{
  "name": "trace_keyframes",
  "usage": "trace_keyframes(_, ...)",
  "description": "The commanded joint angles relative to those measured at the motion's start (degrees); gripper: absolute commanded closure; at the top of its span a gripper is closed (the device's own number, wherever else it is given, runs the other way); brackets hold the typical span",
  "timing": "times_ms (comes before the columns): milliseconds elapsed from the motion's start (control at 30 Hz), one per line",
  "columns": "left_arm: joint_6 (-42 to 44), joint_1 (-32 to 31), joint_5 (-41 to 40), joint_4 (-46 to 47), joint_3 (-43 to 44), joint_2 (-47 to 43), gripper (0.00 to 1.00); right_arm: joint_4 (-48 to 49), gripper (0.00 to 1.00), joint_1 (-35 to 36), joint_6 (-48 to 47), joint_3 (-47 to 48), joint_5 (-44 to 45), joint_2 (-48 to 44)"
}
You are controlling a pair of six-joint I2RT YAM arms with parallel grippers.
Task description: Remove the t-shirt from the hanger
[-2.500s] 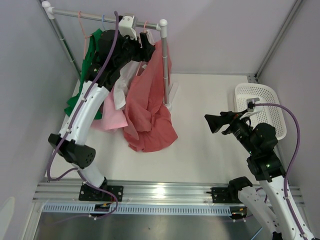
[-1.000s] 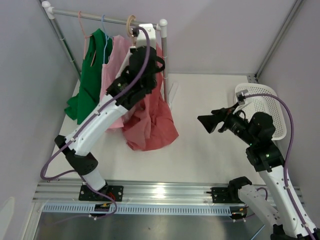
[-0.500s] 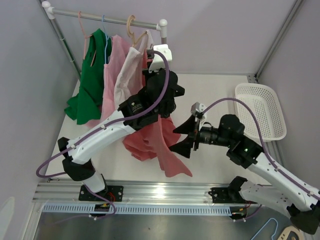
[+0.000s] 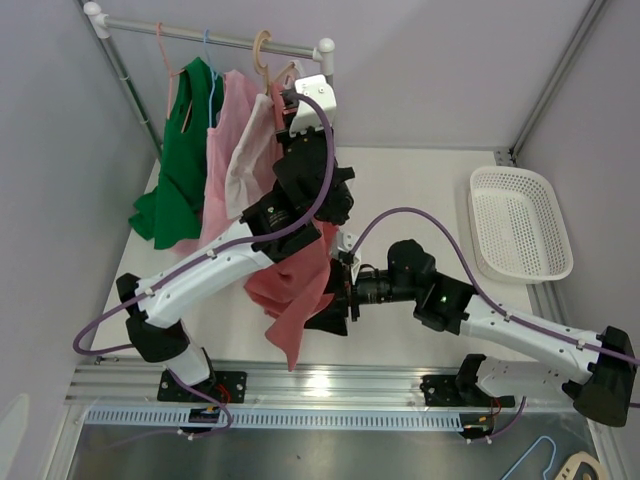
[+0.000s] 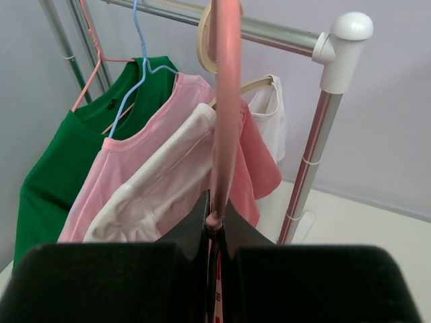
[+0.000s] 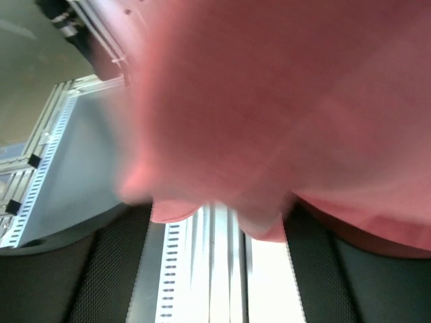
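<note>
- The clothes rail [image 4: 215,38] is a metal bar with white end caps, standing at the back left of the table. Everything below is placed from it.
- The t-shirt [image 4: 290,300] is salmon red, a deeper shade than the pink top on the rail. It hangs clear of the rail, forward of its right post and out over the table, beneath the left arm.
  - Its upper part is hidden behind that arm.
  - The visible cloth falls in long loose folds and narrows to a drooping tail towards the table's front edge.
  - In the right wrist view it is a blurred red mass filling most of the picture, with soft lobes hanging down.
- Three garments hang on the rail, side by side from its left end: a green top [image 4: 180,160], a pink top [image 4: 218,150] and a white top [image 4: 250,150], the last on a wooden hanger.
- A white basket [image 4: 520,225] sits well to the right of the rail, against the table's right edge.
- The pink hanger [image 5: 225,114] is off the rail. Its hook rises upright in front of the bar without touching it.
- The left gripper [image 5: 215,232] is pinched tight on the pink hanger's stem, just below and in front of the rail's right end.
- The right gripper [image 4: 332,300] is at the t-shirt's lower folds, well forward of the rail. Its fingers [image 6: 67,282] stand wide apart, cloth hanging between them — not clamped.
</note>
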Motion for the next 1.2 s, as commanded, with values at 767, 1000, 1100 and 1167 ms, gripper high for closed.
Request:
trace_keyframes(767,-26.5,13.3,20.0,-35.8,17.2,2.4,0.99,-7.5,1.0,31.0,9.2,-11.9,32.0,-11.7)
trace_keyframes(1000,-38.5,11.0,42.8,-55.3,14.2,-7.2,0.99,-2.1,1.0,5.1,13.2,-7.7,29.5,-7.2)
trace_keyframes(1100,-39.2,5.4,45.7,-52.7,-1.5,-18.1,0.99,-5.0,1.0,-3.7,12.0,-3.1,29.6,-2.7)
trace_keyframes(1167,-41.7,2.4,48.3,-53.6,-10.4,-22.5,0.99,-8.6,1.0,-6.3,11.0,1.7,30.2,2.2)
